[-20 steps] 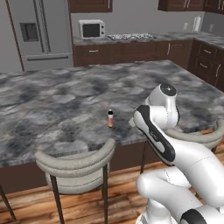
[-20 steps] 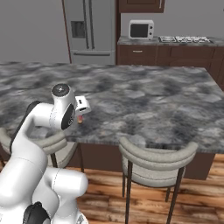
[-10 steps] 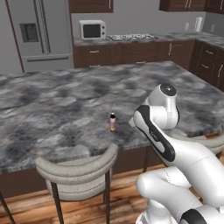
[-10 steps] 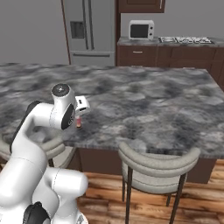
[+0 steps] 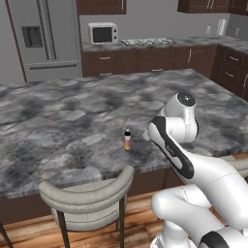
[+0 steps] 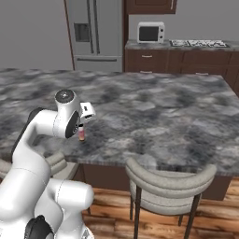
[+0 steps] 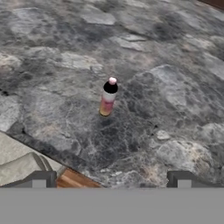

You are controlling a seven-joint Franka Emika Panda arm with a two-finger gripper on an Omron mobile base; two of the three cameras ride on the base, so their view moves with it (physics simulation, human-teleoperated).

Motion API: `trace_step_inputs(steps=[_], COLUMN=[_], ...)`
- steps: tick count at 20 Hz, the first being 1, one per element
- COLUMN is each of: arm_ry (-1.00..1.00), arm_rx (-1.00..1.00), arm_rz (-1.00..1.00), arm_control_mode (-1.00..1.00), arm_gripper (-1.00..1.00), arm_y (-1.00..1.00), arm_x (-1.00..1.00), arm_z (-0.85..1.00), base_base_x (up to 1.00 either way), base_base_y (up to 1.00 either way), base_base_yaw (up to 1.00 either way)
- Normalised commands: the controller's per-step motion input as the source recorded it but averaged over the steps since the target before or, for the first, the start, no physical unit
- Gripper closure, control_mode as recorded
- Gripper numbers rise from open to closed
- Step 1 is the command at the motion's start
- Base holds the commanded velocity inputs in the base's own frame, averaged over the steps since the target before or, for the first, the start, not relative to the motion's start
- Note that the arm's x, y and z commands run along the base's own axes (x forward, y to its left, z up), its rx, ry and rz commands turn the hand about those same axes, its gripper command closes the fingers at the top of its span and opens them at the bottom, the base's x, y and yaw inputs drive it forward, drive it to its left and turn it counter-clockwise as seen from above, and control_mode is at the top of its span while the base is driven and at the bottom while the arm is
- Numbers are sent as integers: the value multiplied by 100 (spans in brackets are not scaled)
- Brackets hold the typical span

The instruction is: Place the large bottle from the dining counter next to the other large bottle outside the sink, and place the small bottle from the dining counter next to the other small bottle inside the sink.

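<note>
The small bottle [image 7: 108, 97] is standing upright on the marbled tabletop [image 5: 58, 126] near its front edge, just behind a grey stool [image 5: 89, 193]. The claw [image 7: 111, 180] is hanging above and short of it, jaws spread wide and gripping nothing.

The small bottle [image 7: 108, 97], pink-capped, pink above and orange below, stood upright on the dining counter [image 7: 166, 65] just ahead of the spread gripper [image 7: 111, 179].
</note>
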Motion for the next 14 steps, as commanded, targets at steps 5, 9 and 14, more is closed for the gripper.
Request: trace_step_inputs(steps=[5, 9, 14], arm_ry=[0, 0, 0], arm_rx=[0, 0, 0], arm_rz=[0, 0, 0], arm_control_mode=[100, 100, 100], arm_gripper=[-100, -100, -100], arm_y=[0, 0, 0], arm_x=[0, 0, 0], arm_z=[0, 0, 0], base_base_x=[30, 30, 30], base_base_y=[14, 10, 7], base_base_yaw=[0, 0, 0])
